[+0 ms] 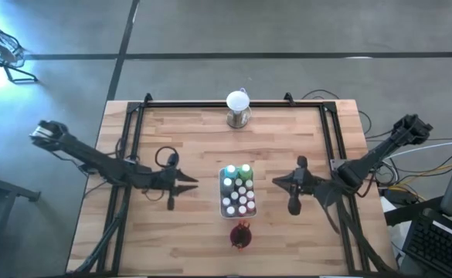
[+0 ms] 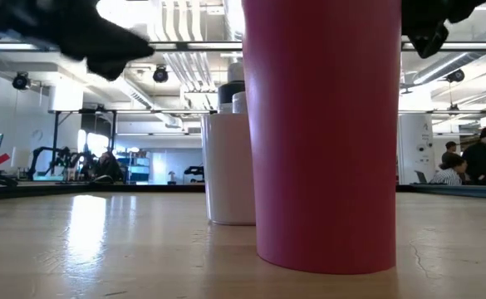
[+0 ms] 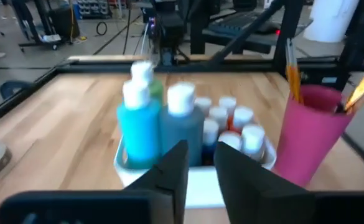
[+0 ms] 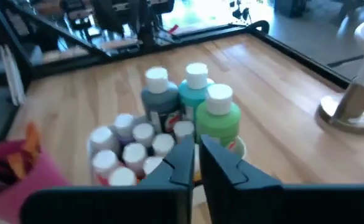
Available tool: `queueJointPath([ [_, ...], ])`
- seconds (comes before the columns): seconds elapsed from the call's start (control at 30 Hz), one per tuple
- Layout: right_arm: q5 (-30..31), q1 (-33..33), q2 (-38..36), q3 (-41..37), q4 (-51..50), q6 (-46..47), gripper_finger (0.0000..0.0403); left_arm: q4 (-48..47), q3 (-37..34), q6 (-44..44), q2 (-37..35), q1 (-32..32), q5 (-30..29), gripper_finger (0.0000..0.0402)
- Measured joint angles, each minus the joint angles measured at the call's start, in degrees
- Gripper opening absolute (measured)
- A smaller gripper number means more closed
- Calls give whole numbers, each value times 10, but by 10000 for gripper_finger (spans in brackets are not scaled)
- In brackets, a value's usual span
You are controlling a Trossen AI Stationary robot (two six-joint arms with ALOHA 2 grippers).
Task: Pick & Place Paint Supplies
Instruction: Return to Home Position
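Bottles [image 1: 239,191] packed upright in white tray [image 1: 254,207] at table centre, brushes [image 3: 292,68] in red cup [image 1: 241,235] beside it. Flanked evenly: left gripper [image 1: 192,182] slightly parted, empty; right gripper [image 1: 276,182] closed, empty. Neither arm evidently nearer; both aimed inward at tray.

In the overhead frame, bare bench [image 1: 187,139] fills the upper left, upper right and lower corners, open for passage. At centre the white tray [image 1: 239,211], packed with upright paint bottles [image 1: 239,191], blocks the middle; the dark red cup [image 1: 241,236] stands just below it. The white globe [image 1: 238,106] stands at top centre. Both arms flank the tray, narrowing its sides.
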Motion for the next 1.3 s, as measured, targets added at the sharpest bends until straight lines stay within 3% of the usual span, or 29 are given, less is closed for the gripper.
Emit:
queueJointPath([
  [0.17, -75, -40, 0, -11, 1, -67, 9, 4, -66, 20, -52, 8, 2, 49],
  [0.33, -98, -68, -6, -42, 4, -103, 8, 20, -125, 24, -99, 21, 3, 23],
  [0.6, -129, -71, -74, -132, 132, -198, 8, 44, -200, 30, -171, 45, 18, 6],
  [1.03, -236, -138, -270, -292, 291, -302, 8, 22, -212, 55, -207, 116, 98, 3],
  [1.3, -317, -222, -341, -328, 300, -382, 8, 11, -212, 107, -207, 135, 125, 3],
])
